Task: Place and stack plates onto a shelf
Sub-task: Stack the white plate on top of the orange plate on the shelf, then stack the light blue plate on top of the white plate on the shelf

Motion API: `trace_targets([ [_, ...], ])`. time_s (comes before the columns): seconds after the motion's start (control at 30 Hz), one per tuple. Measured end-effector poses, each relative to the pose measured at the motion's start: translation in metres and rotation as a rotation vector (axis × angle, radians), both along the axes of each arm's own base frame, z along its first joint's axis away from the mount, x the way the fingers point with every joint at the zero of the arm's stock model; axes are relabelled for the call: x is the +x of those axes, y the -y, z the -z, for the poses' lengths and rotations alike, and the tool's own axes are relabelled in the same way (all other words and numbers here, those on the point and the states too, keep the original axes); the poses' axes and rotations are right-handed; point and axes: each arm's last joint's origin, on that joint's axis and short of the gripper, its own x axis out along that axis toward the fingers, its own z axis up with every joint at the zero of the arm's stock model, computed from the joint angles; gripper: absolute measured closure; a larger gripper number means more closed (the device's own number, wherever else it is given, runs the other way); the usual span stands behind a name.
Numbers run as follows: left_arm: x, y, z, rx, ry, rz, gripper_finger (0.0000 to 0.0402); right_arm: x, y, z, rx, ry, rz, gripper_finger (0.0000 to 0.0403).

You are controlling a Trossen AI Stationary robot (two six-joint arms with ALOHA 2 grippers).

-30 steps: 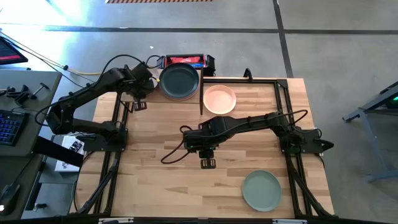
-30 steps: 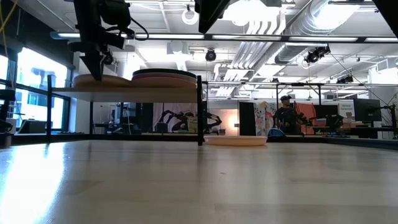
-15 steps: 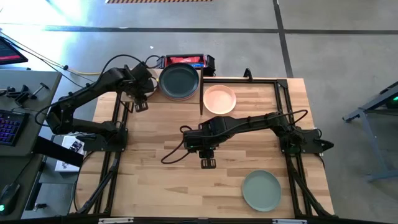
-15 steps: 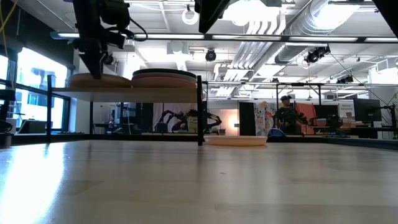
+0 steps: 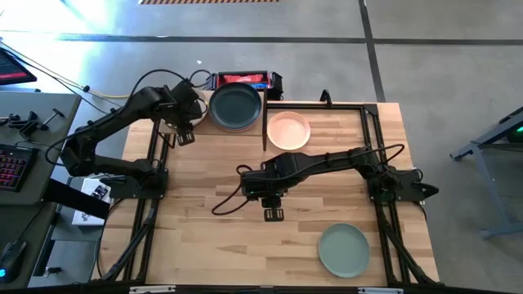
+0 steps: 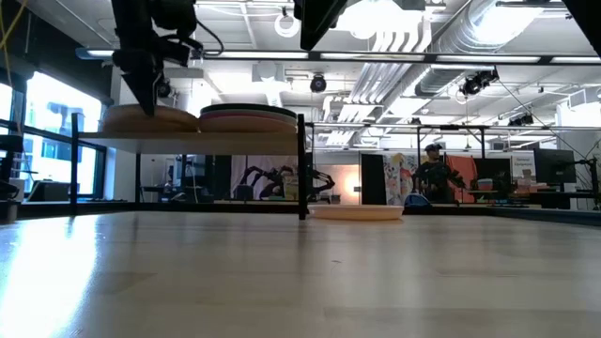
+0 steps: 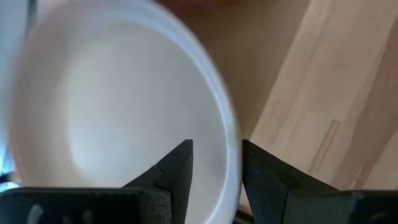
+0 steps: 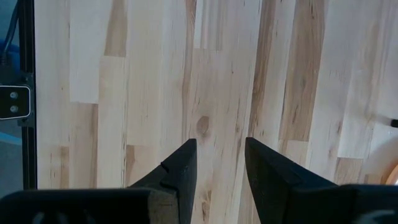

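An off-white plate lies on the left half of the shelf; from the side it shows as a pale disc. My left gripper hangs over it, open, one finger inside the rim and one outside. Beside it a stack topped by a dark green plate sits on the shelf. A peach plate lies on the table right of the shelf's black post, and a sage green plate lies near the front edge. My right gripper waits open over the table's middle.
The shelf's thin black posts stand at its corners. A red and black box sits behind the shelf. Black frame rails run along the table's right side. Bare wood stretches between the shelf and the near edge.
My left gripper has risen a little above the plate on the shelf's left half. The right arm has kept still.
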Motion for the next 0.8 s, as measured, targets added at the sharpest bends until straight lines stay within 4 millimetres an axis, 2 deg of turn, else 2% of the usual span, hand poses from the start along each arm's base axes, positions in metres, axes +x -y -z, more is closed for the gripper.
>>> trace_targets([
  [0.17, 0.000, 0.000, -0.021, 0.034, 0.037, -0.002, 0.0284, 0.000, 0.000, 0.000, 0.000, 0.001, 0.000, 0.0289],
  [0.4, -0.003, 0.003, -0.022, 0.001, 0.021, -0.030, 0.0284, 0.000, 0.000, 0.000, 0.000, 0.000, 0.000, 0.0289],
  [0.63, -0.004, 0.014, -0.023, -0.255, 0.188, -0.058, 0.0284, -0.007, 0.005, 0.002, -0.023, -0.080, -0.019, 0.0289],
  [0.8, -0.003, 0.023, -0.027, -0.328, 0.262, -0.104, 0.0284, -0.010, 0.014, 0.003, -0.029, -0.129, 0.007, 0.0289],
])
